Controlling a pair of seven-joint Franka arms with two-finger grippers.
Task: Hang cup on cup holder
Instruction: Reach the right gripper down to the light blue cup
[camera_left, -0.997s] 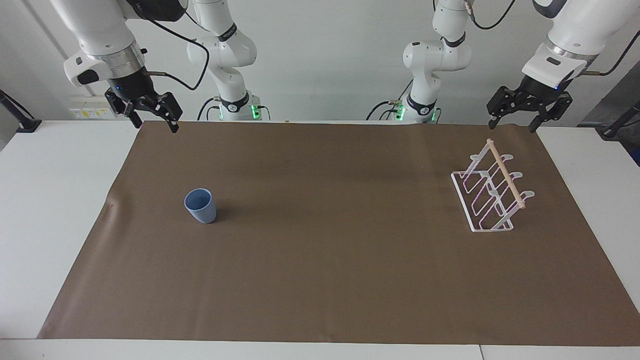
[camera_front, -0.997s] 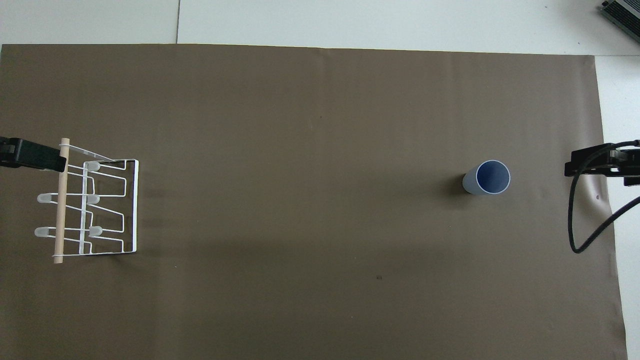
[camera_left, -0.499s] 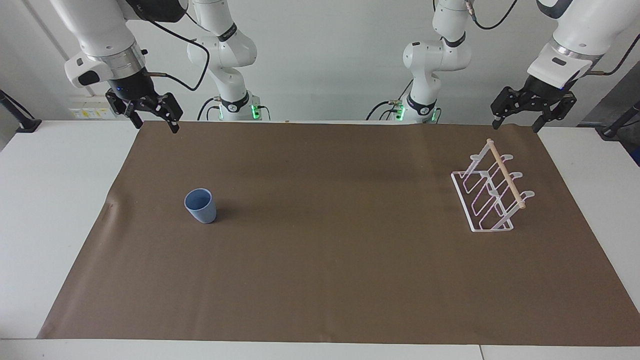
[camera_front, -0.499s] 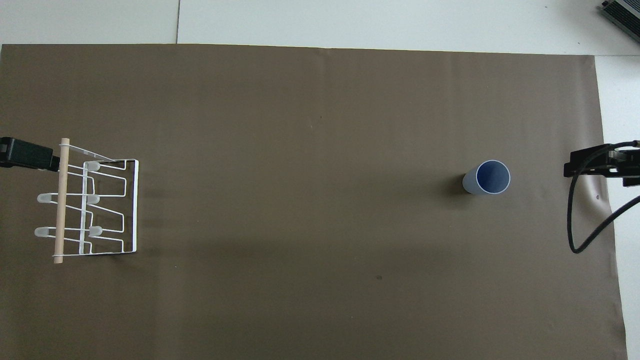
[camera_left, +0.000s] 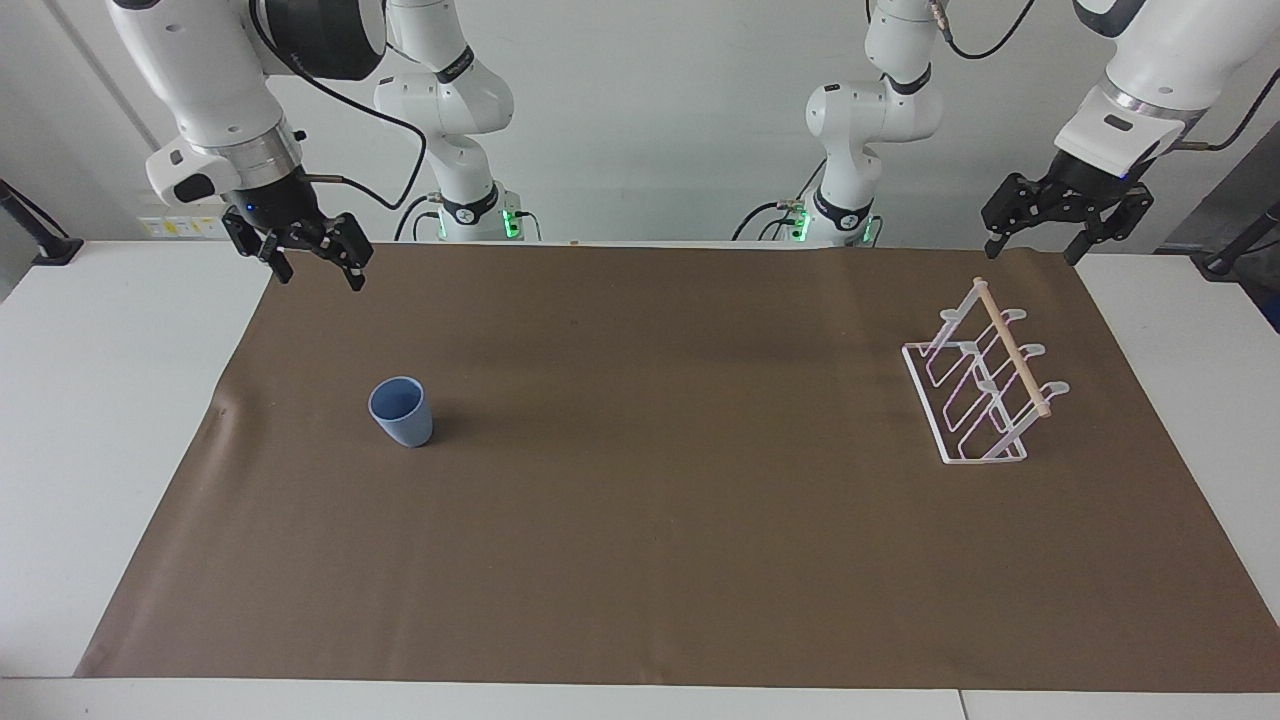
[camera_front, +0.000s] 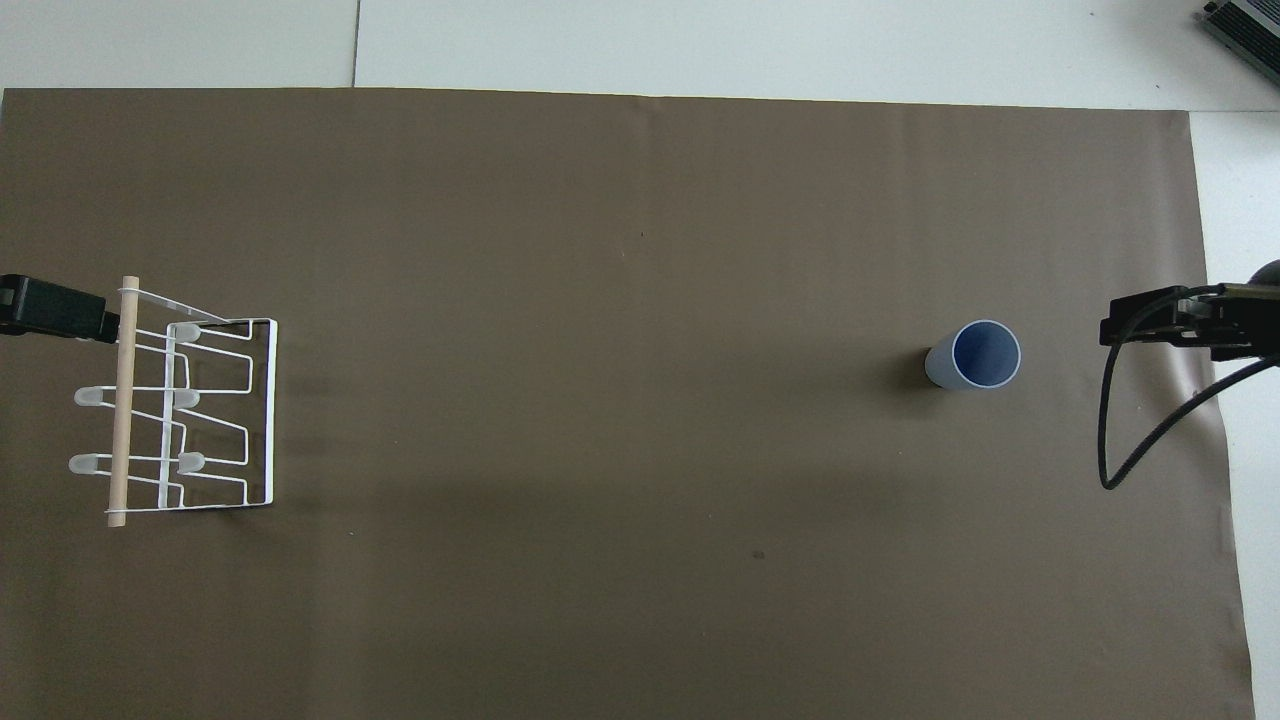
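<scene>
The light-blue cup stands upright on the brown mat toward the right arm's end of the table; it also shows in the overhead view. The white wire cup holder with its wooden rod stands toward the left arm's end, with nothing on its prongs, and shows in the overhead view too. My right gripper is open and empty, up in the air over the mat's edge at the right arm's end, apart from the cup. My left gripper is open and empty, raised over the mat's end by the holder.
The brown mat covers most of the white table. A black cable hangs from the right arm. A grey device lies at the table's corner farthest from the robots, at the right arm's end.
My right gripper has come down a little and moved toward the middle of the table. My left gripper shifted slightly, then stayed still. Cup and holder have not moved.
</scene>
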